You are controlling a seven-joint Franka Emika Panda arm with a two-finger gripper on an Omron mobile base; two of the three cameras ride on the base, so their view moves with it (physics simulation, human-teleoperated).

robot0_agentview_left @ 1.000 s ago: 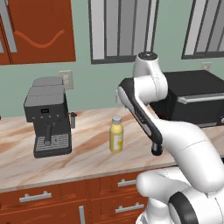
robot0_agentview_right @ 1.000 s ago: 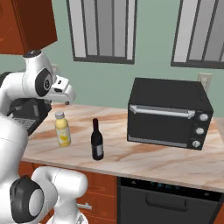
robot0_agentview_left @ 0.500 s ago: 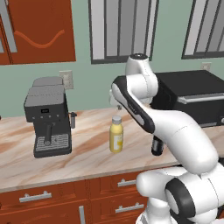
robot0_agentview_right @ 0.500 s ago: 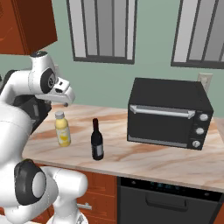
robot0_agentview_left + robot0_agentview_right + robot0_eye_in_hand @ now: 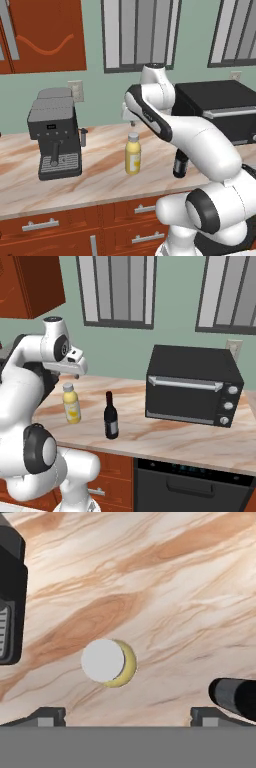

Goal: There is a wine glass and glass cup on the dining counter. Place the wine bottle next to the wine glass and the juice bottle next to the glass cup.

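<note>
Yellow juice bottle [image 5: 132, 158] with a pale screw cap, standing upright on the marbled surface [image 5: 100, 175] between the black coffee machine [image 5: 54, 134] and the dark wine bottle [image 5: 111, 417]; the two bottles stand near each other but apart. Seen from the hand camera, the juice bottle [image 5: 109, 663] appears from directly above as a grey-white cap over a yellow rim, left of centre, with the coffee machine [image 5: 11, 597] at the left edge and the lower body of the wine bottle [image 5: 234, 696] entering at the lower right. Pincer [image 5: 127, 717] held above the surface, its two finger tips [image 5: 46, 716] spread wide apart and gripping nothing. In the right base view, the white hand hangs above and behind the juice bottle [image 5: 72, 403]; a black toaster oven [image 5: 192, 385] stands well to the right of the wine bottle
</note>
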